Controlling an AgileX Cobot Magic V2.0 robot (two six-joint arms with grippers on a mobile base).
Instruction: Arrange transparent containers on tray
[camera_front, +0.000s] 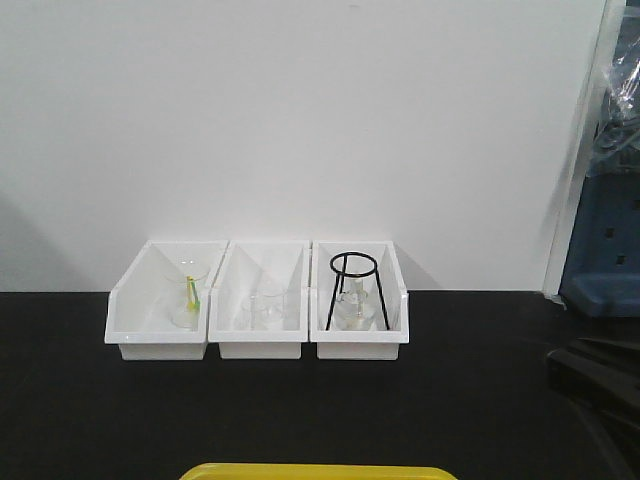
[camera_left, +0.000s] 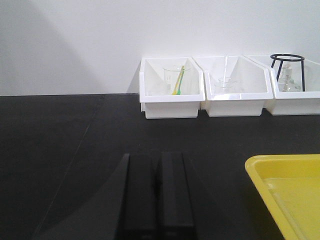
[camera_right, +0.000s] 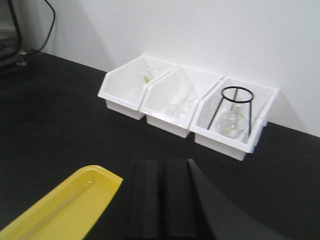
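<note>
Glassware's all sitting in three white bins at 12 o'clock across the black bench: light, slick, breakable, so I'd pinch gently mid-wall. Yellow tray at 6 holds nothing I can see. My left claw and right claw are both pressed closed, holding nothing. Bin walls and a black wire stand over the round flask crowd access.

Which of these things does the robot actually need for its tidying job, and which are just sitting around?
For the job: yellow tray; beaker in the left bin; small glass in the middle bin; round flask in the right bin.
Just there: the white bins; black wire stand; blue object.
</note>
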